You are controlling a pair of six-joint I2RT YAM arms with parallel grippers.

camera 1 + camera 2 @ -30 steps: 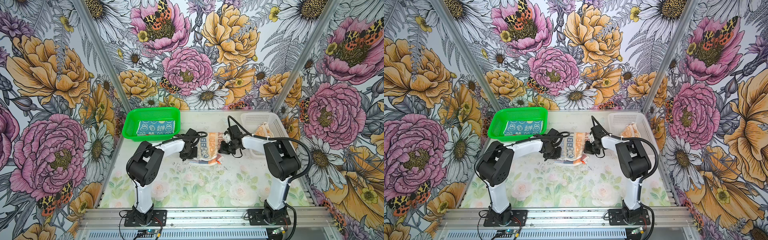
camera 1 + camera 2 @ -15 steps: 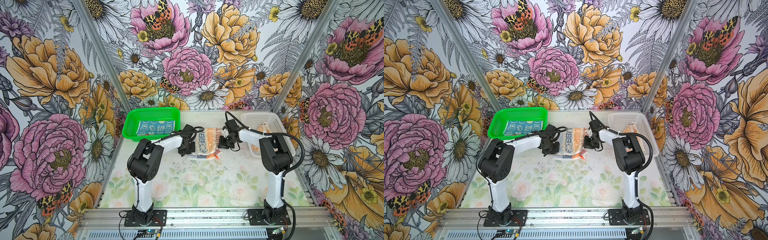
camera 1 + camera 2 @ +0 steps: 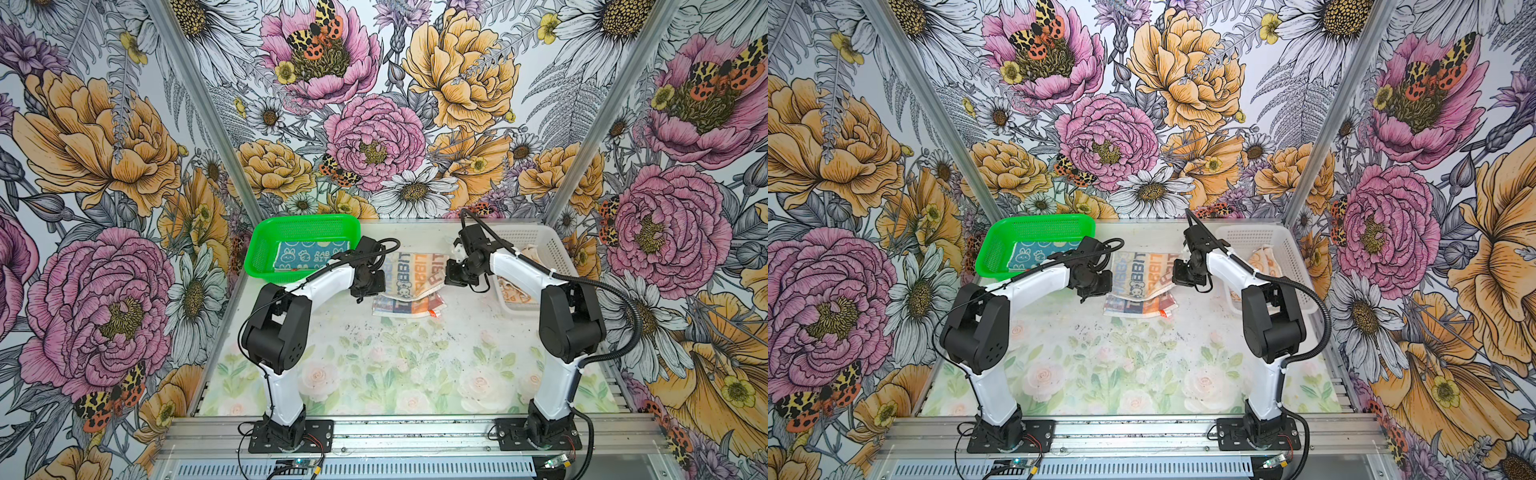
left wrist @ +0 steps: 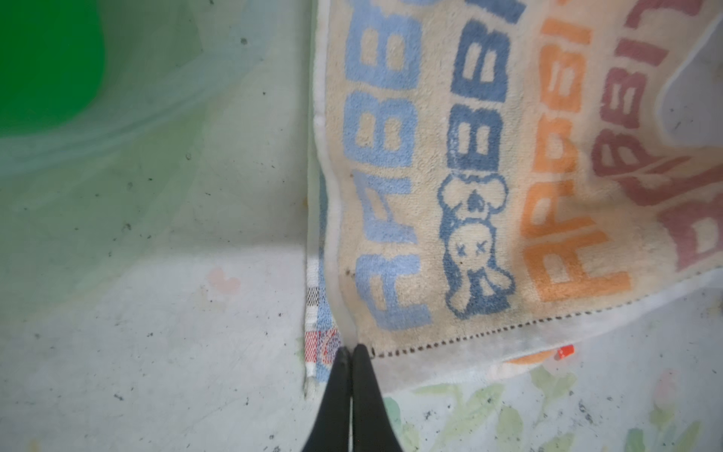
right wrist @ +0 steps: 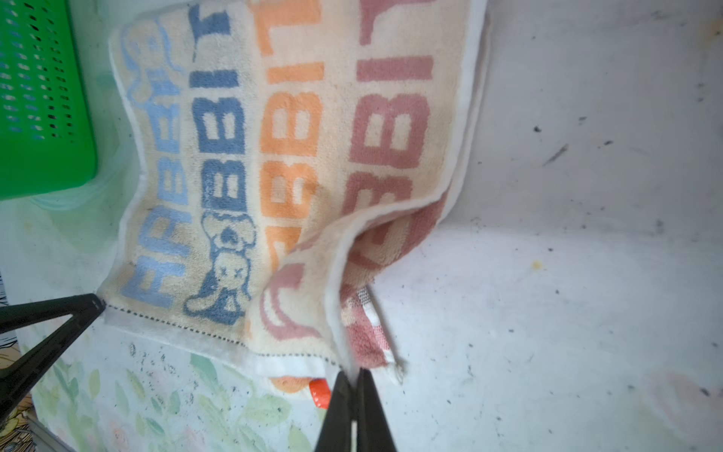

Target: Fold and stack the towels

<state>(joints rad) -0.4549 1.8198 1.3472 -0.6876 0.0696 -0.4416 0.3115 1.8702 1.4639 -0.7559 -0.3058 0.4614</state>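
Observation:
The cream towel with "RABBIT" lettering lies doubled at the middle back of the table. Its upper layer is raised at both near corners. My left gripper is shut on the left corner. My right gripper is shut on the right corner. The lower layer shows beneath, with a red tag. The blue towel lies in the green basket. The orange towel sits in the white basket.
The green basket stands close to the cream towel's left side, and the white basket close to its right. The table has a pale floral mat with dark specks. Floral walls close in the back and both sides.
Both grippers have moved toward the back of the table, carrying the cream towel's held corners with them. Both stay shut.

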